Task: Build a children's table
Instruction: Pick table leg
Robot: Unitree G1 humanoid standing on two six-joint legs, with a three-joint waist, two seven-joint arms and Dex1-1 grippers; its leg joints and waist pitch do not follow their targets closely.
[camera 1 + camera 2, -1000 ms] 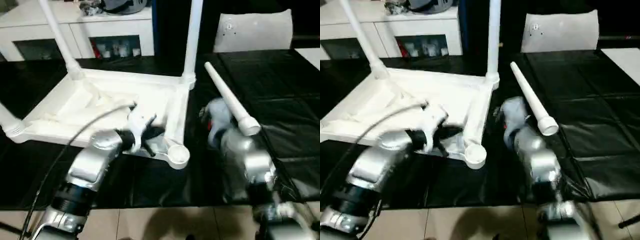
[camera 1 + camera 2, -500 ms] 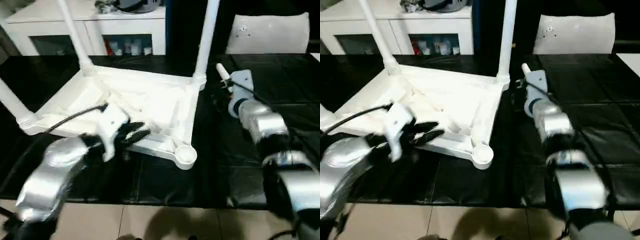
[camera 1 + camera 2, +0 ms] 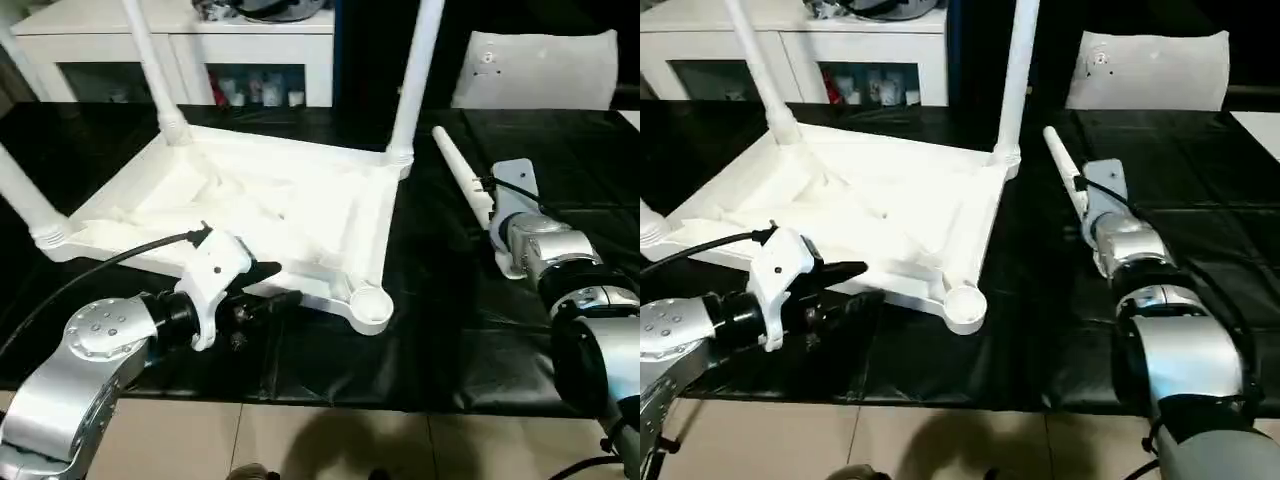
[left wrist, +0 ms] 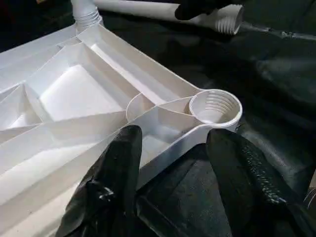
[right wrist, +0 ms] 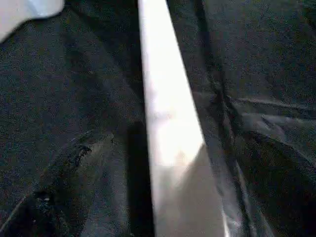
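Three legs stand in the upturned tabletop (image 3: 270,215) on the work table, the near-right socket (image 3: 368,303) gapes, and the fourth leg (image 3: 462,183) lies right of it, seemingly straddled by my wide-open right gripper (image 5: 163,163), while my left gripper (image 4: 173,163) hovers part-open, empty.

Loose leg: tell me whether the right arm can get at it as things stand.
Probably yes. The loose leg lies flat on the black table beside the tabletop, and the right tool is right over it with nothing between them.
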